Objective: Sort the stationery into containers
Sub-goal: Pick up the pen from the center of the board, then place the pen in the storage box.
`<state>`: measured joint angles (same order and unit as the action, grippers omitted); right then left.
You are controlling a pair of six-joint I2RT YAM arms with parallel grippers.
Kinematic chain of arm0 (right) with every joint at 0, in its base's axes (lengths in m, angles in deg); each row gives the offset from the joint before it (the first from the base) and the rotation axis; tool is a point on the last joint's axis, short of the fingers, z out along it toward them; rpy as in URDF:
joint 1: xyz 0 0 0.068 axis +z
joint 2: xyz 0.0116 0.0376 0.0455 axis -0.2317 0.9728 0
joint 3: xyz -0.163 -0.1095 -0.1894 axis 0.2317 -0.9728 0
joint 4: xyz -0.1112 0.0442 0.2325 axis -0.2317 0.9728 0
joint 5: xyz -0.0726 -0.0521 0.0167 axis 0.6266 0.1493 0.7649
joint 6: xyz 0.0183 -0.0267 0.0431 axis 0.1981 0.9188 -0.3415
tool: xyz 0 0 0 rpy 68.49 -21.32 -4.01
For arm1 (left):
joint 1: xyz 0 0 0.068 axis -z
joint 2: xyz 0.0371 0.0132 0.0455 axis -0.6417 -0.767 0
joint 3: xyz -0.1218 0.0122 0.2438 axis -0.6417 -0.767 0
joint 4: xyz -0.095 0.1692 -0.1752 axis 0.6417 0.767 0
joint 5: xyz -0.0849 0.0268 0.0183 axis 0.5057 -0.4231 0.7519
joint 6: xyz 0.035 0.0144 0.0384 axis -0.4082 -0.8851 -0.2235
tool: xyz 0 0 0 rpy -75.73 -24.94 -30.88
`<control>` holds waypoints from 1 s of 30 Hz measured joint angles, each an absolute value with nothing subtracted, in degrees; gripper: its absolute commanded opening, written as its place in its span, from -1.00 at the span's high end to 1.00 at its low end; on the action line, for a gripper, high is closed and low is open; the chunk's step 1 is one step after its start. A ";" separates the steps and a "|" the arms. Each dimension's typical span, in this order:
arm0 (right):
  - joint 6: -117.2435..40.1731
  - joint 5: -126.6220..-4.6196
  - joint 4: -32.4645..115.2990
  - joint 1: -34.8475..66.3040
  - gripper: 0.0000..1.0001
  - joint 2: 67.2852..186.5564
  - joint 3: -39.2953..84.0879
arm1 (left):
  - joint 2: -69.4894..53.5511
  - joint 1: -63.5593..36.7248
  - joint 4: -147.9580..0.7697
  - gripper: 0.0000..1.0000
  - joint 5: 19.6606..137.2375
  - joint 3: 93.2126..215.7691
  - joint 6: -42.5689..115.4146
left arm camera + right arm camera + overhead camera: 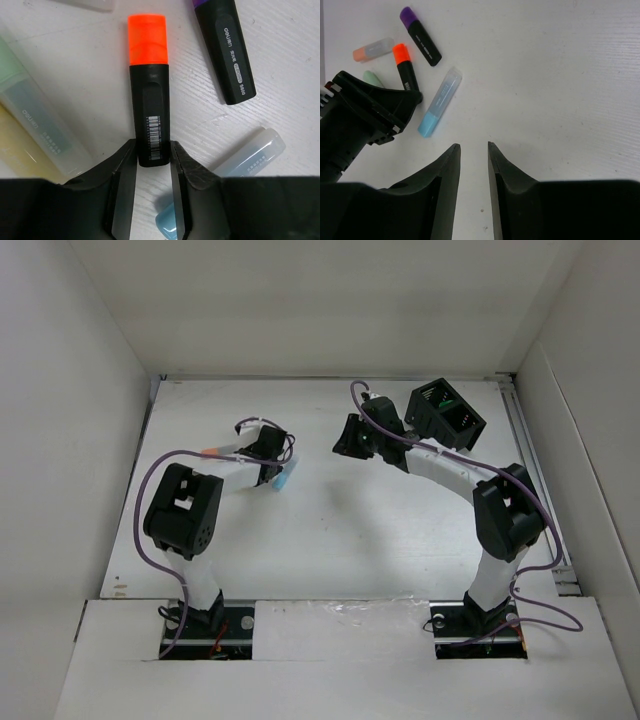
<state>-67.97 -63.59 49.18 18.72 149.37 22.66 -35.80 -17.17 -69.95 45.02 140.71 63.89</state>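
Observation:
My left gripper (153, 150) is shut on the rear end of a black highlighter with an orange cap (149, 85), which lies on the table; both also show in the right wrist view, the highlighter (406, 70) and the left gripper (365, 107). A purple-capped black highlighter (225, 55) lies to its right. A clear marker with a light blue cap (250, 150) lies beside the right finger. My right gripper (473, 146) is open and empty above bare table. The black slotted box (418, 412) stands at the back right, beyond the right arm.
Pale green (30, 110) and pale yellow (17, 150) translucent markers lie left of my left gripper (265, 452). A pale orange translucent marker (372, 49) lies further back. White walls enclose the table on three sides. My right gripper (348, 440) hangs mid-table.

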 measured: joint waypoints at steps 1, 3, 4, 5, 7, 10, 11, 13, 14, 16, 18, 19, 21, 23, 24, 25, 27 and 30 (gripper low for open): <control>-67.97 -63.59 49.18 18.63 0.26 149.37 22.66 | -35.89 -17.17 -69.93 0.62 44.93 140.76 63.85; -67.99 -63.61 49.20 18.50 0.18 149.37 22.66 | -35.89 -17.17 -69.95 0.89 44.69 140.76 63.91; -67.99 -63.65 49.20 18.44 0.06 149.37 22.66 | -35.89 -17.17 -69.97 0.94 44.60 140.73 63.89; -68.08 -63.91 49.20 18.33 0.01 149.37 22.66 | -35.78 -17.17 -70.32 0.97 44.56 140.52 63.89; -67.99 -65.16 49.18 18.04 -0.11 149.34 22.66 | -34.93 -17.13 -71.44 1.00 44.49 139.16 63.91; -67.99 -67.72 49.20 17.61 -0.16 149.28 22.66 | -31.50 -16.28 -71.20 1.00 44.39 136.12 63.89; -67.97 -68.66 49.25 17.41 -0.19 149.17 22.66 | -29.66 -15.73 -71.13 1.00 44.39 134.99 63.89; -67.99 -70.47 49.38 17.19 -0.22 148.71 22.66 | -24.70 -14.57 -71.65 1.00 45.11 132.49 63.89; -68.01 -71.17 49.36 17.04 -0.22 148.38 22.64 | -22.01 -14.22 -72.38 1.00 45.72 131.18 63.87; -68.10 -72.57 49.25 16.77 -0.24 147.20 22.09 | -15.61 -13.55 -74.80 1.00 48.25 128.04 63.23; -68.25 -74.16 48.99 16.40 -0.27 145.67 21.13 | -10.01 -13.50 -78.69 1.00 51.80 124.91 62.05; -68.45 -75.04 48.90 16.21 -0.30 145.04 20.80 | -7.63 -13.52 -80.99 1.00 54.48 123.36 61.22; -68.65 -76.83 48.46 15.84 -0.30 144.40 20.74 | -4.44 -13.68 -85.58 1.00 59.53 120.47 59.58; -68.91 -78.95 47.28 15.53 -0.32 144.16 20.74 | -2.76 -13.66 -89.77 1.00 64.82 117.96 58.03; -69.11 -79.83 46.84 15.49 -0.36 144.14 20.74 | -2.49 -13.68 -91.54 1.00 67.31 116.98 57.22; -69.13 -80.77 46.38 15.44 -0.36 144.14 20.74 | -2.45 -13.68 -93.01 1.00 69.63 116.15 56.57; -69.28 -82.51 45.84 15.44 -0.39 144.14 20.74 | -2.56 -13.66 -95.06 1.00 73.63 115.12 55.41; -69.48 -84.85 45.25 15.51 -0.42 144.14 20.74 | -2.91 -13.66 -97.88 1.00 79.03 114.35 53.86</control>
